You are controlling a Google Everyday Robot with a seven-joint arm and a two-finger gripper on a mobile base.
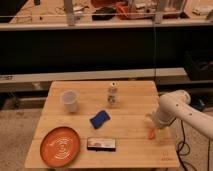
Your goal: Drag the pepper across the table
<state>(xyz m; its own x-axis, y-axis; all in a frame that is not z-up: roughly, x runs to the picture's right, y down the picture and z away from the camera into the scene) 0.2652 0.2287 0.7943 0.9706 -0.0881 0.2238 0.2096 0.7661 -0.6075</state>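
The end effector (152, 123) sits low at the right edge of the table (131, 134), at the tip of a white arm (175, 107) that comes in from the right. It is right above the pepper (151, 133); whether it is closed on the pepper, or how wide it stands, cannot be told

From the left:
- A round orange plate (60, 146) with pale rings lies at the near left corner of the table
- A translucent white cup (69, 101) stands upright behind the plate, towards the far left, well apart from it
- A small blue object (99, 119) lies near the middle of the table
- A dark flat packet (101, 144) with a pale label lies in front of the blue object, just beside the plate's right side
- A small white bottle (113, 95) stands upright behind and a little right of the blue object
- The pepper, small and orange-red, lies near the right edge at about the depth of the blue object, well apart from everything else on the table and directly under the end effector

Behind the table runs a long dark bench (100, 25) with cluttered things on top
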